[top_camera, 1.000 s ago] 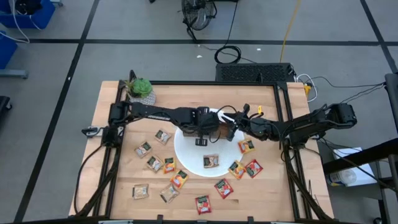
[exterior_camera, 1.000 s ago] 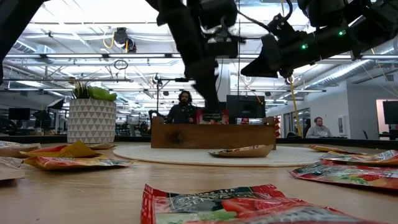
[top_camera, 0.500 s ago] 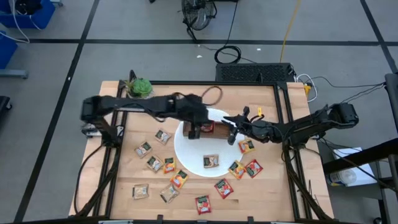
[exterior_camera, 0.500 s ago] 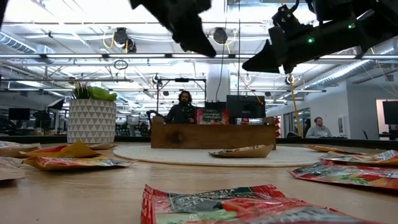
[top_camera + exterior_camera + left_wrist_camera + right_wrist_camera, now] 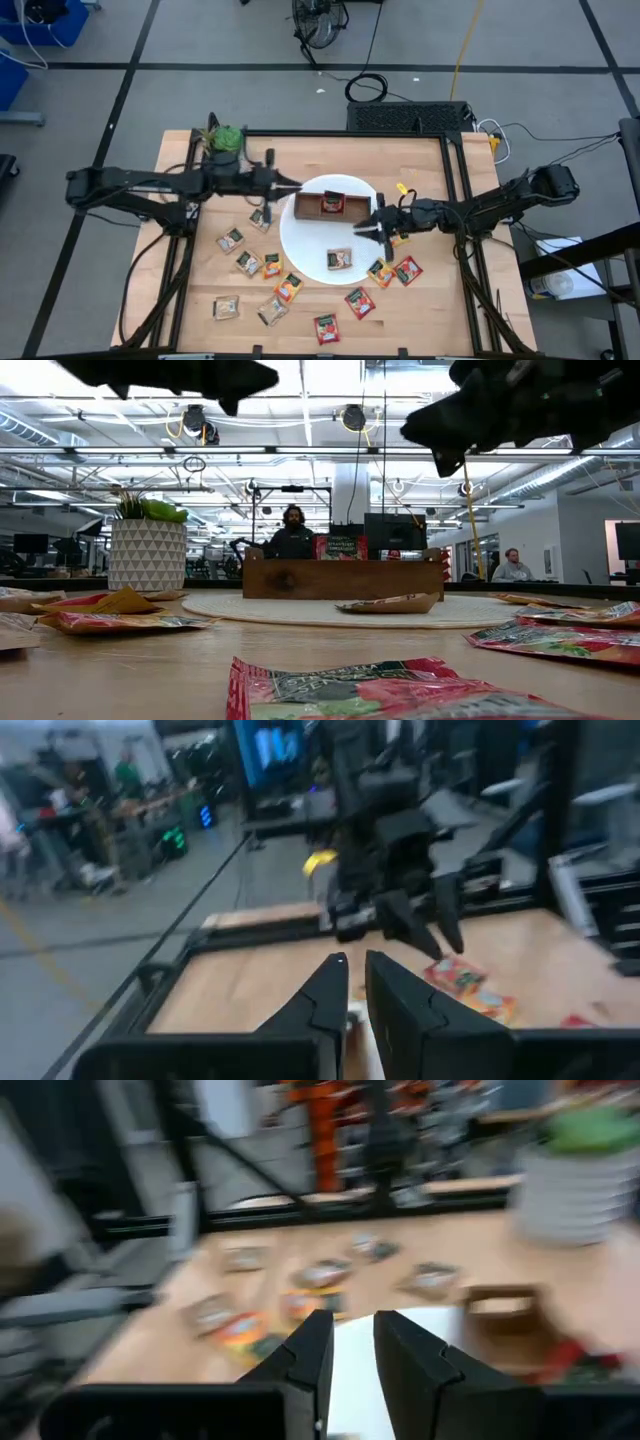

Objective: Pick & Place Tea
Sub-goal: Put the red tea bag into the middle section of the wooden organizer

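Just ahead of the right gripper, on the white plate, lies one beige tea sachet, and beyond the fingertips stands the wooden tray with a red sachet upright in it. That gripper hangs over the plate's edge, its fingers a narrow gap apart with nothing between them. More tea sachets lie on the table beside and behind it. The left gripper hovers near the plate's far rim, fingers nearly together and empty; other sachets lie scattered below and beside it, and a potted plant stands behind it.
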